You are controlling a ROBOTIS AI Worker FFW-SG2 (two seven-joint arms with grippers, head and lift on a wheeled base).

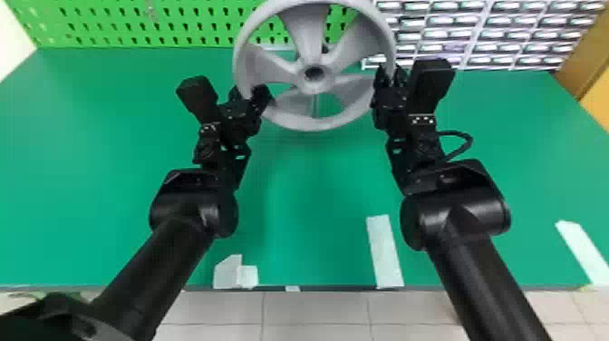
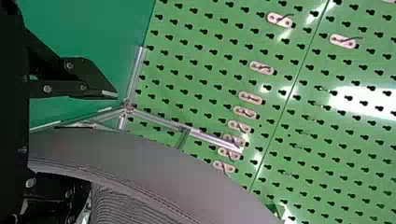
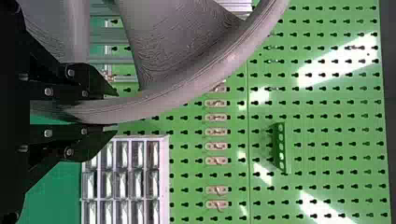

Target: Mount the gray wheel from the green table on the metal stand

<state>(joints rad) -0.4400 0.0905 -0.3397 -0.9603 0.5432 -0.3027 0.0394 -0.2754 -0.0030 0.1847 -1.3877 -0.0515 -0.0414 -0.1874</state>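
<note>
Held up over the back of the green table (image 1: 317, 181), the gray wheel (image 1: 312, 50) faces the head camera with its hub hole visible. Around its left rim stands my left gripper (image 1: 250, 93), mostly shut; in the left wrist view a gap separates one finger of the left gripper (image 2: 103, 139) from the wheel (image 2: 140, 158). The right gripper (image 1: 390, 75) is at the opposite rim; in the right wrist view both fingers of the right gripper (image 3: 116, 109) are shut on the wheel (image 3: 187, 95). Behind the wheel is the metal stand (image 2: 210, 138), partly hidden.
A green pegboard (image 1: 136, 22) rises behind the table, with a rack of small clear drawers (image 1: 480, 34) at the back right. White tape pieces (image 1: 384, 251) lie near the table's front edge.
</note>
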